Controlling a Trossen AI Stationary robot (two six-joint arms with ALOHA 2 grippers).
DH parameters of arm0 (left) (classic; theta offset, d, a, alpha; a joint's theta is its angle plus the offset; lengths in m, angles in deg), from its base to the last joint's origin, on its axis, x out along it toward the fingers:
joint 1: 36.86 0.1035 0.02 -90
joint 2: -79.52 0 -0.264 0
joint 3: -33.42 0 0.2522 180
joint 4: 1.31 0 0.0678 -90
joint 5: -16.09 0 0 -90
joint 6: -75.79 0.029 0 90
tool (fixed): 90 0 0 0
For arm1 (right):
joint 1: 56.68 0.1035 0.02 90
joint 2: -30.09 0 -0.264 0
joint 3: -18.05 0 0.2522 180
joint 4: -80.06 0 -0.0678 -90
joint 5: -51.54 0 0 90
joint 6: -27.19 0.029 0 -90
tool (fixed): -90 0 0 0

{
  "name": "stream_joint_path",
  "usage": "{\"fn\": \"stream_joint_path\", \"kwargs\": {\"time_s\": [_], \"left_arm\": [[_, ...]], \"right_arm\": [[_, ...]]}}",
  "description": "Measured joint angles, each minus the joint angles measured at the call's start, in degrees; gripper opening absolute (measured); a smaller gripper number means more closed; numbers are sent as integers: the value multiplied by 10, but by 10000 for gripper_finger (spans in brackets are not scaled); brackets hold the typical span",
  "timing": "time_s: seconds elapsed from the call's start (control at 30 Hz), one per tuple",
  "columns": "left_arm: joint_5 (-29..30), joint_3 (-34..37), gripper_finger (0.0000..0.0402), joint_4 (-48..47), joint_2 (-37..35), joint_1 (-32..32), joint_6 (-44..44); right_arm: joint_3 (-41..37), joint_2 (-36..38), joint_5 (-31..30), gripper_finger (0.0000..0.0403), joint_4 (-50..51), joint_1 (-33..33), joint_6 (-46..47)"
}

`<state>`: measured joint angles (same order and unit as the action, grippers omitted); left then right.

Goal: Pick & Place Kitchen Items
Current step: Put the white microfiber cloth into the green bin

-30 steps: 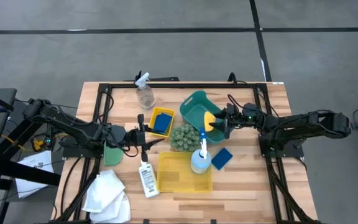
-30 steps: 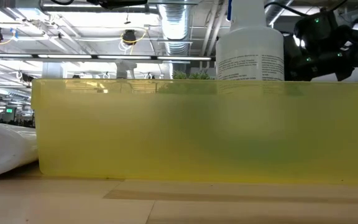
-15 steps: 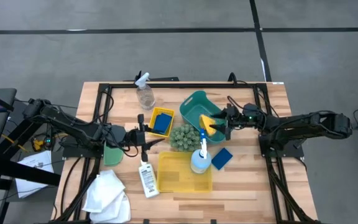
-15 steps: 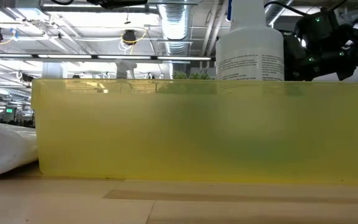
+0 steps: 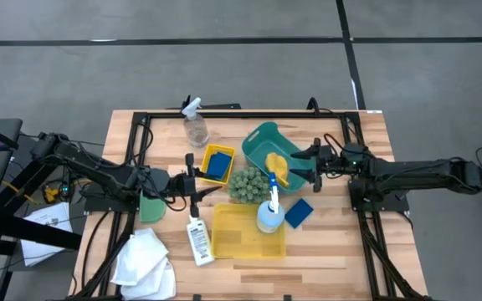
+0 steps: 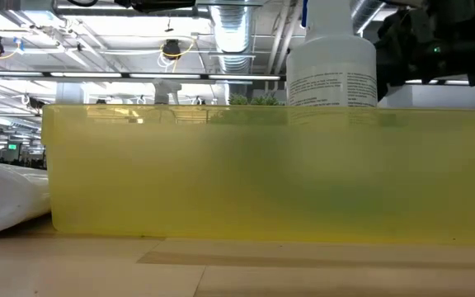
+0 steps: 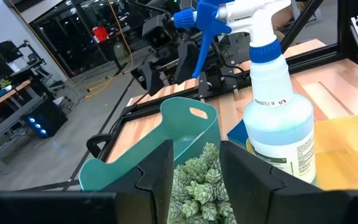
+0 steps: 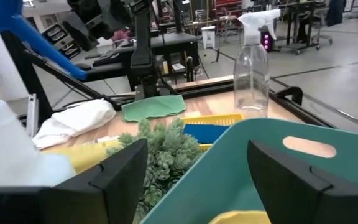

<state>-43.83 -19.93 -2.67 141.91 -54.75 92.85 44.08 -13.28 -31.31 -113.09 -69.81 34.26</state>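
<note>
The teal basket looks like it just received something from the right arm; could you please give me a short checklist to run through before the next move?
1. Yellow piece lying inside the teal basket: ok.
2. Right gripper open and empty, above the basket's rim: ok.
3. Right gripper clear of the basket: ok.
4. Left gripper parked beside the green bumpy ball, holding nothing: ok; how far its fingers are parted: cannot tell.
5. Blue spray bottle upright in the large yellow bin: ok.
6. Blue sponge free on the table for the next pick: ok.
</note>
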Motion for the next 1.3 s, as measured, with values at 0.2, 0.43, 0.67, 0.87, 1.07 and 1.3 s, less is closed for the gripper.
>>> {"fn": "stream_joint_path", "kwargs": {"time_s": [0.2,0.43,0.67,0.87,1.07,1.3], "left_arm": [[0,0,127,0,0,0,0],[0,0,127,0,0,0,0],[0,0,127,-1,0,0,-13],[0,0,127,-29,0,0,-82],[0,0,127,-60,0,0,-209],[0,0,127,-135,-2,0,-225]], "right_arm": [[0,10,0,265,11,-1,0],[0,10,0,265,13,-1,0],[0,10,0,265,17,-1,0],[0,10,0,265,23,-1,0],[0,10,0,265,30,-1,-1],[0,10,0,265,31,-1,-2]]}}
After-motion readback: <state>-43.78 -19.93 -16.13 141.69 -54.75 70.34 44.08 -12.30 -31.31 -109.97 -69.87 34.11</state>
